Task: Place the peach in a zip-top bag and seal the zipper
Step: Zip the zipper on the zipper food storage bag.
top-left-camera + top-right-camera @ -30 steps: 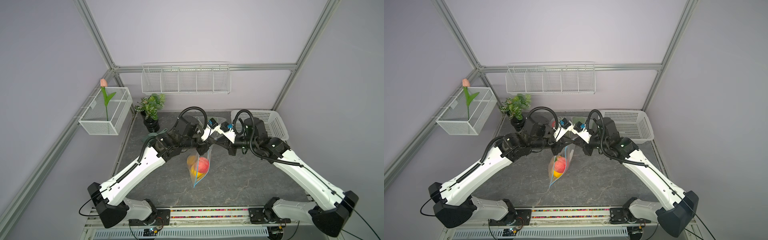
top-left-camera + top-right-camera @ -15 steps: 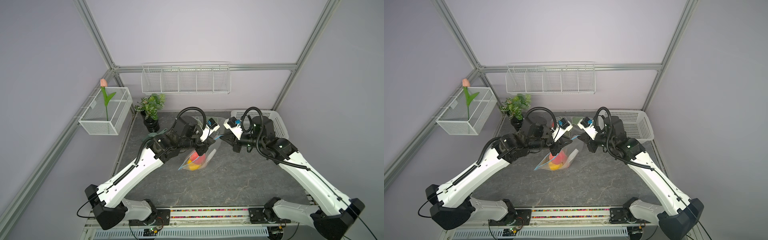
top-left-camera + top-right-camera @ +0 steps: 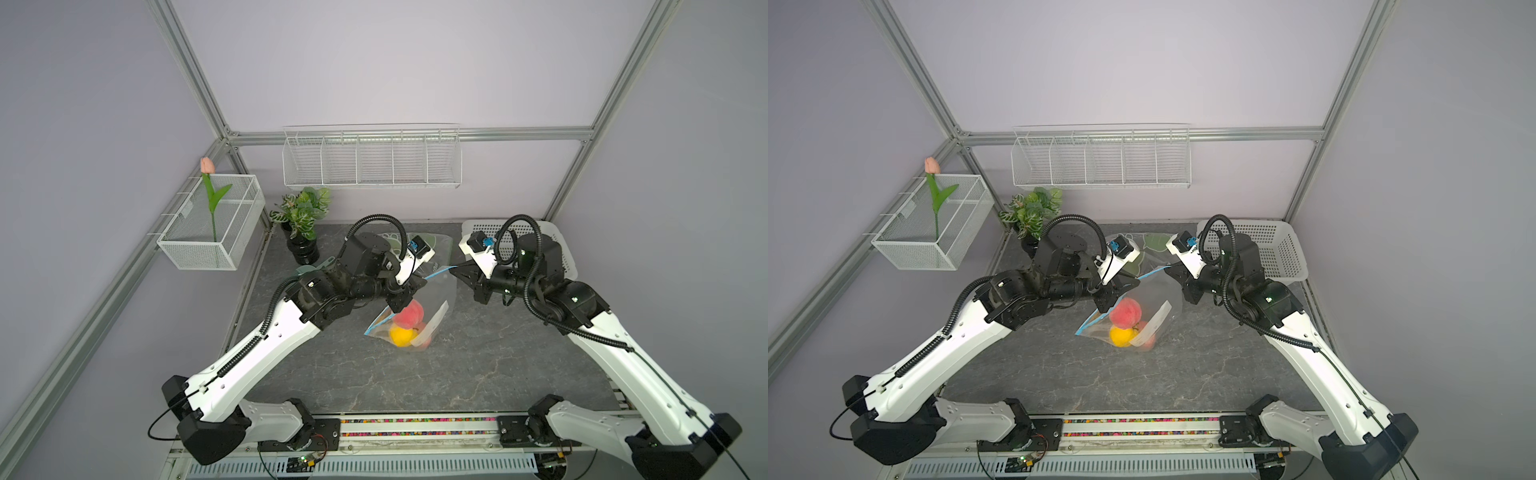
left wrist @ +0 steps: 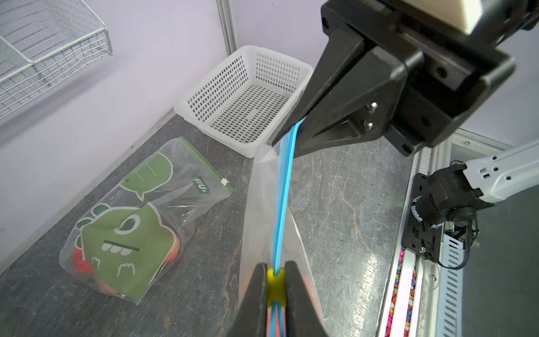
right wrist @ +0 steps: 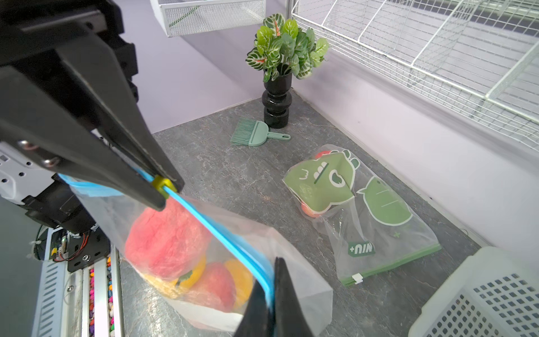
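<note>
Top views: in both, the bag hangs between the two grippers, with its bottom clear of the table mid-workspace. Peach is inside, sitting on a yellow fruit. Left gripper is partway along the bag's top edge and right gripper at its far right corner. We can't read the jaws from up here. Basket sits just behind the right arm and plant behind the left arm, so it's tight at the back. Bare stone runs from the bag forward to the rail.

Left wrist: left gripper is almost fully closed, pinching the yellow slider. The blue zipper runs as one narrow line from the slider to the right gripper, whose jaws are clamped tight on the zipper's far end. We only get the printed bag whole in the wrist views. It lies flat by the back wall, near our bag but apart, with red fruit in it. The top views hide most of it behind the wrists. The basket is in the corner past it.

Right wrist: right gripper fingertips meet on the zipper. Peach sits just under the zipper line, with another red fruit below it that the top views barely show. Brush lies in front of the plant's vase, well clear of the bag. Shelf overhangs the back wall above the printed bag.
</note>
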